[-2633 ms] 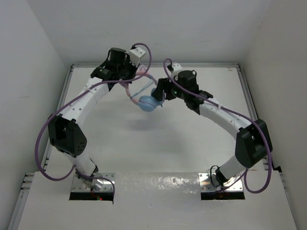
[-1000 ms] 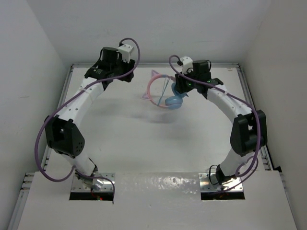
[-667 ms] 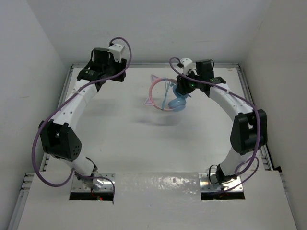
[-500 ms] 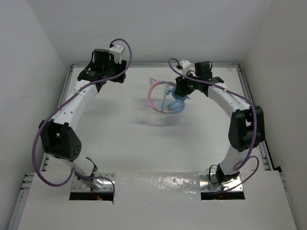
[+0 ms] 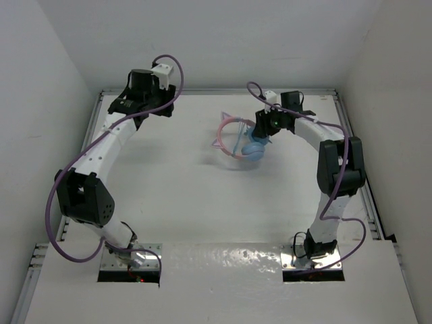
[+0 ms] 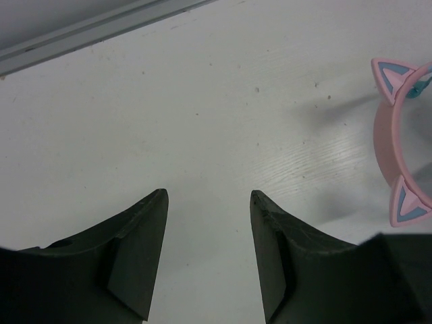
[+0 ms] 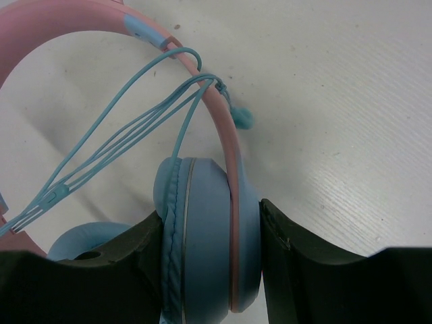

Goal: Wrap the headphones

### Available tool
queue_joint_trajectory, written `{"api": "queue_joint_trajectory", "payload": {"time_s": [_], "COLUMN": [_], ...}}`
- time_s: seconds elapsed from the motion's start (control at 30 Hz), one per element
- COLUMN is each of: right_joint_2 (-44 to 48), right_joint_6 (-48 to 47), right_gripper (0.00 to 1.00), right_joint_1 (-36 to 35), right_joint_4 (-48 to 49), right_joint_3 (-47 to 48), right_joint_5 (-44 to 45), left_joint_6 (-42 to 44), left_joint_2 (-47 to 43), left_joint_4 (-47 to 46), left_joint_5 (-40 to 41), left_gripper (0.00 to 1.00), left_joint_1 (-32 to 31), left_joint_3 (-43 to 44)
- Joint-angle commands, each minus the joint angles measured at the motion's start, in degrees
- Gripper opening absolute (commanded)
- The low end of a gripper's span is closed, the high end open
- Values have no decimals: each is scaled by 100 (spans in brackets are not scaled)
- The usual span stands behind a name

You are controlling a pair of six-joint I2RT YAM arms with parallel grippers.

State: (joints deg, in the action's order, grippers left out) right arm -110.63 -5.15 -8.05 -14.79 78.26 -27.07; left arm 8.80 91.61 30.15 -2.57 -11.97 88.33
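The headphones (image 5: 243,140) hang at the back middle-right of the table, with a pink cat-ear headband (image 7: 223,121) and light blue ear cups. My right gripper (image 7: 210,260) is shut on one ear cup (image 7: 202,229), its jaws pressing both flat sides. The thin blue cord (image 7: 128,145) runs in several strands across the headband loop, and its plug (image 7: 244,119) dangles free. The second ear cup (image 7: 84,239) shows at lower left. My left gripper (image 6: 208,223) stands open over bare table at the back left, with the headband (image 6: 391,145) at the right edge of its view.
White walls close in the table (image 5: 169,182) at the back and on both sides. A metal rail (image 6: 101,30) runs along the back edge near the left gripper. Purple robot cables (image 5: 169,74) loop over both arms.
My right gripper has carried the headphones to the right and slightly back. The left arm has drawn away to the back left, and it has held still for the last half second.
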Motion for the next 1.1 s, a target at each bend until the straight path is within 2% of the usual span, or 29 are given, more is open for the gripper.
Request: {"api": "queue_joint_trajectory", "payload": {"time_s": [0.0,0.2,0.43,0.7,0.9,1.07], "right_joint_2": [42,-11,-494,-705,-978,-1145], "right_joint_6": [268,348,163,471,471,884], "right_gripper": [0,0,0,0,0,0], "right_joint_1": [102,330,480,944,1078,1174], "right_joint_4": [669,890,801,1197,1092,1206], "right_joint_3": [102,-39,295,497,708,734], "right_joint_5": [-343,-255,-88,8,35,219], "left_joint_6": [52,52,52,78,69,61], "left_joint_2": [-126,-38,-21,-47,-21,14], "left_joint_4": [-9,-18,-45,-1,-1,0], "left_joint_5": [11,2,-103,-68,-95,-86], "left_gripper": [49,49,49,49,49,49], "left_joint_1": [89,116,116,116,116,116], "left_joint_3": [70,61,26,8,17,35]}}
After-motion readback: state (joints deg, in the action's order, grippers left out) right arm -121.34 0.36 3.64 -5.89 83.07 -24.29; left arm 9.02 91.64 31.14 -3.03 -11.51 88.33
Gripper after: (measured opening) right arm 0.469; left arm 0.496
